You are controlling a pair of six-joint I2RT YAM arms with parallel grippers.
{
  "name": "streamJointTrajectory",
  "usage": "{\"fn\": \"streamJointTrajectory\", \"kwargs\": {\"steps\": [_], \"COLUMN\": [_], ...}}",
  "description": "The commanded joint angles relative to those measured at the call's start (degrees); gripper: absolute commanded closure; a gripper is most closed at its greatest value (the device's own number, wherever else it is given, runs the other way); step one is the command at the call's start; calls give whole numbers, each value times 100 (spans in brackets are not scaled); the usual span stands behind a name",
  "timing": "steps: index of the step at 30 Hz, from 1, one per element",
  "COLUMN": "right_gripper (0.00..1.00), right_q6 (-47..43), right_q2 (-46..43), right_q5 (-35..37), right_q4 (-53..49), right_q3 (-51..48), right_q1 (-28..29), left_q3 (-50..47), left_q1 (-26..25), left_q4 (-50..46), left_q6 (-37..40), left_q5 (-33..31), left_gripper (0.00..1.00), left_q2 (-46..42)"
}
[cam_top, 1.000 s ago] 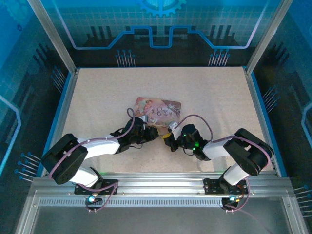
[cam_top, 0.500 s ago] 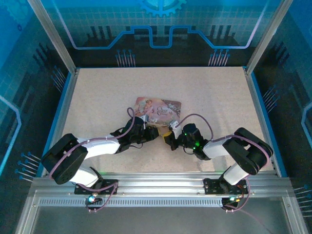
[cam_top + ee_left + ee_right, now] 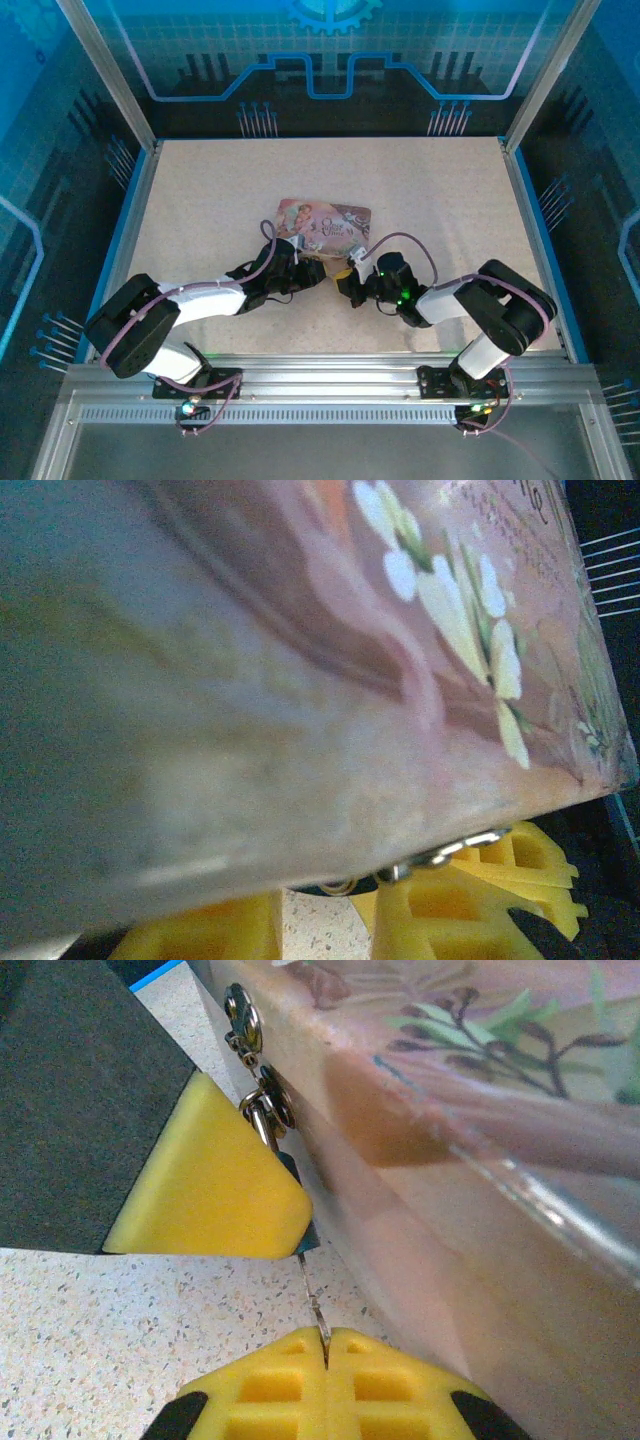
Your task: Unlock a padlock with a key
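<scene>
— Where is the tin box (image 3: 324, 222)?
— On the tabletop (image 3: 430, 190), just beyond both arms.
— And the padlock (image 3: 262, 1100)?
— Against the box's near wall, beside the left fingers (image 3: 210, 1180). Below it, the key (image 3: 312, 1300) stands between the right fingers (image 3: 280, 1385), seemingly reaching the padlock.

Your left arm (image 3: 205, 300) lies low over the table (image 3: 200, 200), reaching from its base at the near edge and angling right towards the middle. Your right arm (image 3: 470, 300) folds at the elbow and angles left to meet it, so the two wrists face each other with their tips close together. Your left gripper (image 3: 308, 268) has its yellow fingers (image 3: 450, 905) a little apart, and you can't tell whether they clamp anything. Your right gripper (image 3: 347, 278) has its pads (image 3: 270, 1385) pressed together, pinching the key (image 3: 312, 1295) at the seam.
</scene>
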Motion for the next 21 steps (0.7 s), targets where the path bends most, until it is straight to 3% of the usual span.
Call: {"fn": "streamJointTrajectory", "kwargs": {"steps": [1,21], "right_gripper": [97,97], "right_q6": [-6,-6], "right_q2": [112,471], "right_q5": [-140,-968], "right_q4": [561,876], "right_q3": [185,680], "right_q1": [5,-116], "left_q3": [266,326], "left_q1": [-20,-21], "left_q4": [238,181], "left_q6": [-175,-211], "left_q5": [447,763], "left_gripper": [82,82], "left_q2": [-58,-185]}}
